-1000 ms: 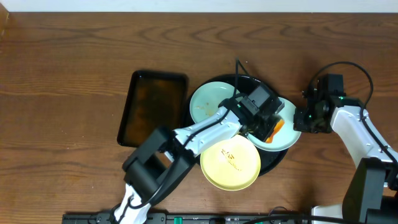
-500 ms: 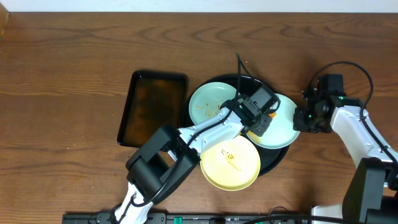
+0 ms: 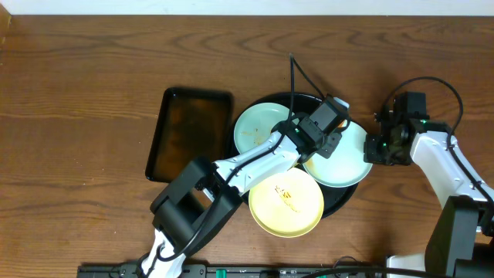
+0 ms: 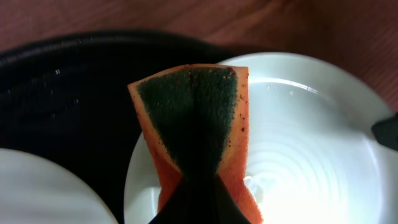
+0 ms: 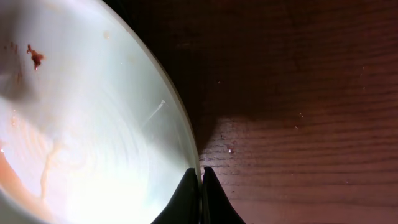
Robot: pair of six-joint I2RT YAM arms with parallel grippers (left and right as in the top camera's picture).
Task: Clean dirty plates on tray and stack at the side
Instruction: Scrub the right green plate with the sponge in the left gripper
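Note:
Three plates lie on the round black tray (image 3: 340,201): a whitish-mint plate (image 3: 255,127) at the left with brown specks, a pale yellow plate (image 3: 285,202) at the front, and a pale blue plate (image 3: 347,164) at the right. My left gripper (image 3: 333,127) is shut on an orange sponge with a dark green scouring face (image 4: 196,118) and holds it over the pale blue plate (image 4: 311,149). My right gripper (image 3: 376,148) is shut on the right rim of that plate (image 5: 93,124), which carries brown smears.
A dark brown rectangular tray (image 3: 189,133) lies left of the black tray. Bare wooden table (image 3: 93,93) surrounds everything. A black cable (image 3: 297,73) rises behind the left wrist.
My left gripper has moved with the sponge across the pale blue plate, from its middle toward its far edge. The right gripper has stayed on the rim.

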